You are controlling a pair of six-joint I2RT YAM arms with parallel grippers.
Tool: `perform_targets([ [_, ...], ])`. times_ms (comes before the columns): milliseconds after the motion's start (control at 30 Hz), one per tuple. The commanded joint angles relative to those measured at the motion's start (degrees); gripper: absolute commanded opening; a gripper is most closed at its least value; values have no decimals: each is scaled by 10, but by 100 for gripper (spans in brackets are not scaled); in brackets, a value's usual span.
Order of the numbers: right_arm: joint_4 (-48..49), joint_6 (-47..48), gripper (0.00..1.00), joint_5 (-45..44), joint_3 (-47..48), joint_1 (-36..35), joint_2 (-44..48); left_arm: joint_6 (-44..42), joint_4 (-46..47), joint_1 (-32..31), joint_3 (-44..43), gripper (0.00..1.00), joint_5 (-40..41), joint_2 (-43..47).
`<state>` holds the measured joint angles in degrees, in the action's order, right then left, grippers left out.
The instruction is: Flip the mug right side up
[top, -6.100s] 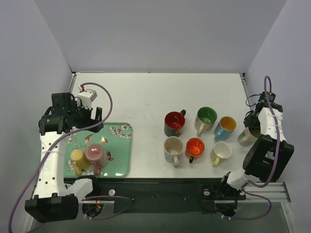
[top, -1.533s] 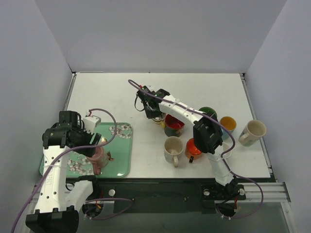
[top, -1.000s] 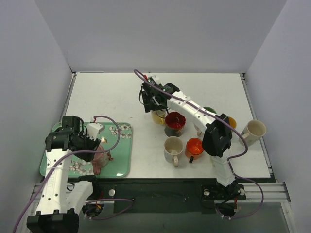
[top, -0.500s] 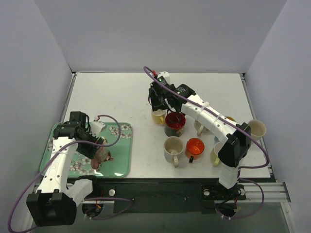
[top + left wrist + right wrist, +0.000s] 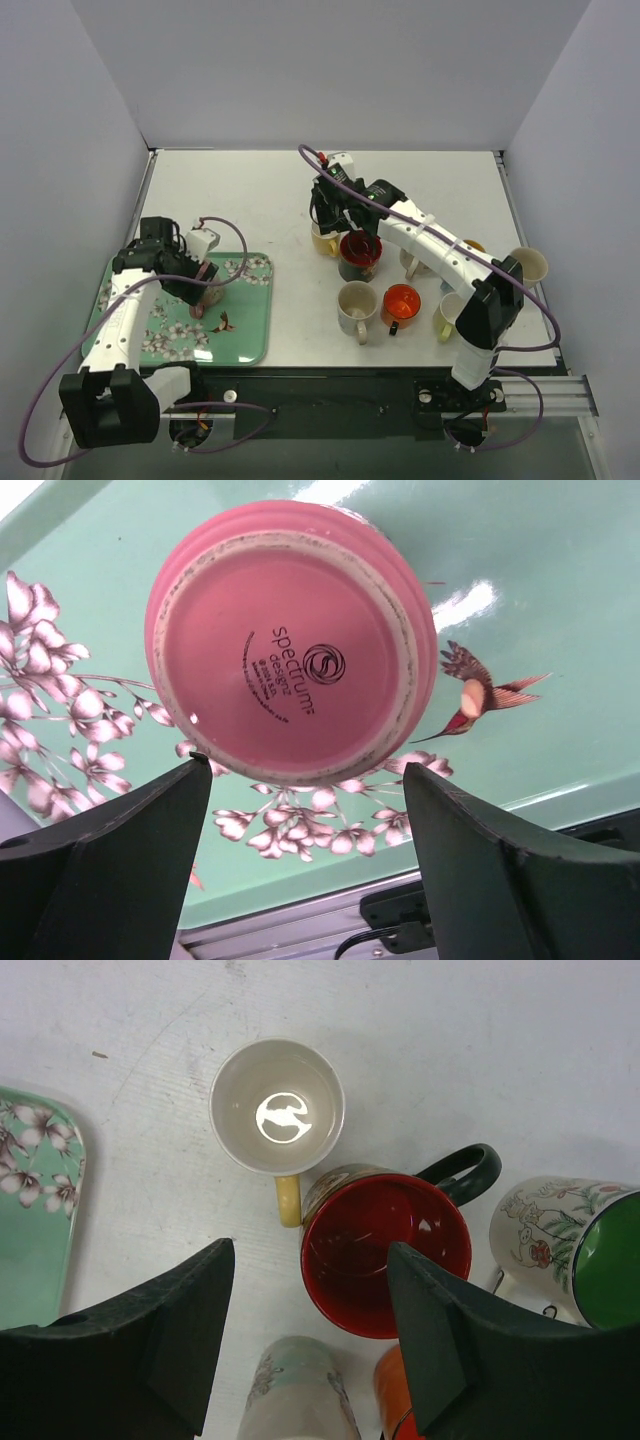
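Plainly, pink mug (image 5: 290, 640) sits inverted on tray (image 5: 530, 570); left hand (image 5: 305, 770), right hand (image 5: 310, 1248) released.

The left arm (image 5: 118, 318) stands up from its base at the near left corner, folds at the elbow and turns its wrist to the right. The left tool (image 5: 196, 284) points down, its fingers (image 5: 120, 860) spread wide and gripping nothing. The right arm (image 5: 440, 252) reaches far forward and to the left. The right tool (image 5: 335, 212) aims down at a slant, its fingers (image 5: 150, 1340) parted and holding nothing.
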<state>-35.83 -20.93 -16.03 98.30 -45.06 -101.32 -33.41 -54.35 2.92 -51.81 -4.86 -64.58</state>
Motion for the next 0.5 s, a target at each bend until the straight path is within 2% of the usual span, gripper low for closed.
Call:
perform_targets([
  [0,2,6,58,-16,-22,-3,26,46,1,17,5,89,-60,45],
  [100,5,9,58,-11,-25,-3,27,63,49,18,65,87,-36,45],
  [233,6,12,58,-18,-27,-3,28,63,116,17,99,81,1,17],
  [367,6,12,58,-13,-32,-3,34,77,157,20,95,69,0,1],
  [467,5,16,58,-11,-43,-3,38,82,185,24,96,54,-17,0],
])
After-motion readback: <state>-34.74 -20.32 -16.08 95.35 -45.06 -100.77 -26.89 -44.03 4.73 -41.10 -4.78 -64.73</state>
